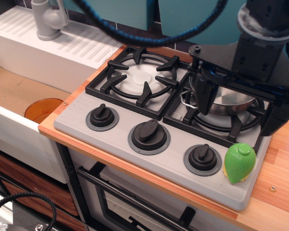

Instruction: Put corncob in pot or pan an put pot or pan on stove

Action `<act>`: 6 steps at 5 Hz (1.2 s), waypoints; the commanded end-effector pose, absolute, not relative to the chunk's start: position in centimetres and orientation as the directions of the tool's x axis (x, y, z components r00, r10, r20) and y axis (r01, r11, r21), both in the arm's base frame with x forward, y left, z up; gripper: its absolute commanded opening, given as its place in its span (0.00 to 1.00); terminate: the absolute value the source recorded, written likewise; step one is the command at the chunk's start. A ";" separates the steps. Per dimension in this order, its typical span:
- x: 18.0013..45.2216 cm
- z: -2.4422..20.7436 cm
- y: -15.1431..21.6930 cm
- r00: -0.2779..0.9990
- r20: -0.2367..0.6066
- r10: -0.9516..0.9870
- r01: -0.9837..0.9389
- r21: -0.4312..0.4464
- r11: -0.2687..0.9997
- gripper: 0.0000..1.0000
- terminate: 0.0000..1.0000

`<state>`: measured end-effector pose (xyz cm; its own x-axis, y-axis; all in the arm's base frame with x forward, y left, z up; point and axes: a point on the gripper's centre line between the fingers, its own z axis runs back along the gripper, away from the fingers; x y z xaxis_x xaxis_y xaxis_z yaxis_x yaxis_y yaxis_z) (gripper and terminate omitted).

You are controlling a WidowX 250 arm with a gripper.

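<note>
Green and ribbed, the corncob [239, 162] lies on the stove's [120, 144] near right corner beside a knob [203, 159], while my hand [205, 98] hangs over the steel pot [229, 102] on the right burner, its grip open.

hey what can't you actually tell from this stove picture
- Pincer: dark against the pot; exactly how far open cannot be told.
- Pot's far rim: hidden by the arm.
- Right burner grate: mostly covered by pot and arm.
- Orange dish: partly hidden by the sink wall.
</note>
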<state>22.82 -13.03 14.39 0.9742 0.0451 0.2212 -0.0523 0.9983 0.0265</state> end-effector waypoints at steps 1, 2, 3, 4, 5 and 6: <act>22.8 14.4 -13.0 0.974 0.221 0.045 -0.052 0.027 0.998 1.00 0.00; 24.3 12.4 -13.3 0.963 0.264 0.048 -0.051 0.004 0.999 1.00 0.00; 25.7 10.5 -13.6 0.949 0.310 0.051 -0.054 0.002 0.999 1.00 0.00; 26.7 8.4 -13.7 0.936 0.350 0.044 -0.051 0.011 0.999 1.00 0.00; 27.4 6.8 -13.3 0.926 0.377 0.039 -0.044 0.006 0.999 1.00 0.00; 27.7 5.7 -12.7 0.916 0.401 0.026 -0.032 0.007 0.999 1.00 0.00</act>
<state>27.10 -12.60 4.91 0.9234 0.0192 0.3833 -0.0285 0.9994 0.0185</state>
